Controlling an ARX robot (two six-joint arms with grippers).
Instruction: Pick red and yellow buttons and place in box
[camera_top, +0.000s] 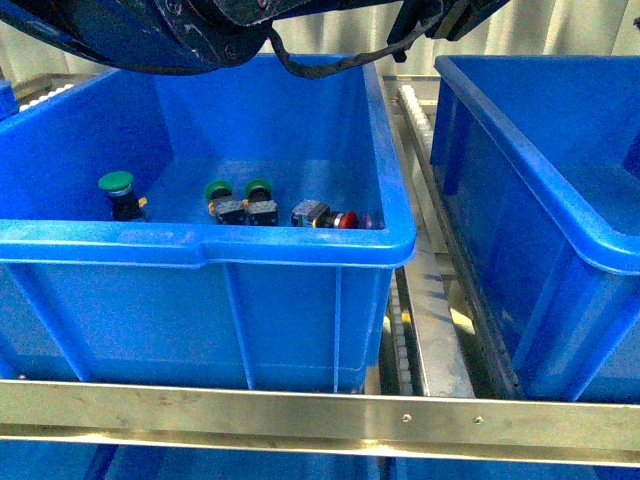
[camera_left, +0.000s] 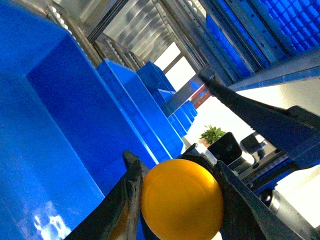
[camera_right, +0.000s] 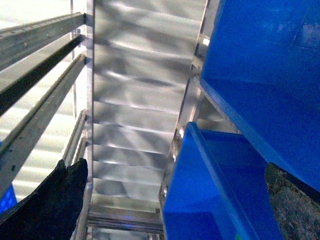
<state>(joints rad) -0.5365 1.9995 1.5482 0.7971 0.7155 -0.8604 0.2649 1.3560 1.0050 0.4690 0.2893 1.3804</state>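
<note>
Front view: a blue bin (camera_top: 300, 250) stands on the metal worktop (camera_top: 300, 412), and a second blue bin (camera_top: 540, 200) stands to its right, the two kept apart by a strip of rollers. On the floor of the first bin, close to the near wall, lie four push-buttons. The red button (camera_top: 330, 216) lies on its side at the right end of the group, its glossy cap pointing right and its grey body pointing left. Just beside it, to the left, two green buttons (camera_top: 240, 202) sit touching one another. A third green button (camera_top: 118, 192) stands upright, well apart at the left. Only a bare stretch of the second bin's inner wall is visible. Dark parts of the robot's arms cross the top edge of the picture; neither tool can be seen here.

Left wrist view: the left tool (camera_left: 181, 202) is closed on the yellow button (camera_left: 182, 195). Its round yellow cap fills the gap between the two dark fingers (camera_left: 125, 205), which press on it from either side. The button's body is hidden. The button hangs in the air above the floor of a blue bin, with a row of further blue bins (camera_left: 150, 100) behind.

Right wrist view: the right tool (camera_right: 170, 207) is spread wide and holds nothing. Its two dark fingers (camera_right: 50, 210) show only at the opposite lower corners, with blue bin walls and corrugated metal sheet (camera_right: 135, 100) between and beyond them.
</note>
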